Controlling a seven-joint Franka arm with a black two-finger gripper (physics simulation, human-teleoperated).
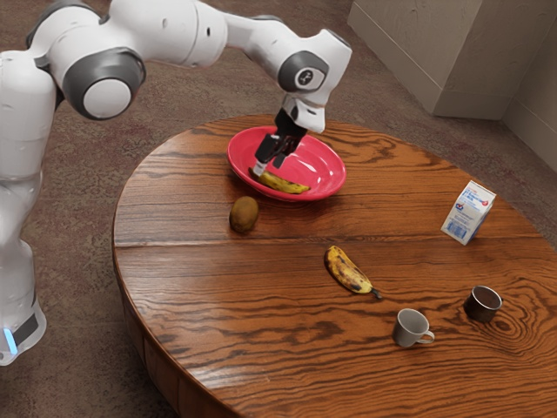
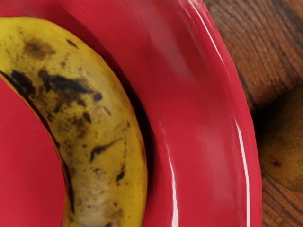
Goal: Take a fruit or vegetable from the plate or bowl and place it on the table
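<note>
Banana (image 1: pixel 285 184) lies in the red bowl (image 1: pixel 320 165), just below the tool (image 1: pixel 269 166).

Homelike place — wooden table (image 1: pixel 261 296) (mug (image 1: pixel 408 328), milk carton (image 1: pixel 468 212))

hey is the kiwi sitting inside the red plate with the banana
No, the kiwi rests on the wooden table, outside the rim of the red plate.

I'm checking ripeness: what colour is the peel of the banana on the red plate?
Yellow with dark brown to black blotches; the banana shows best in the wrist view.
</note>
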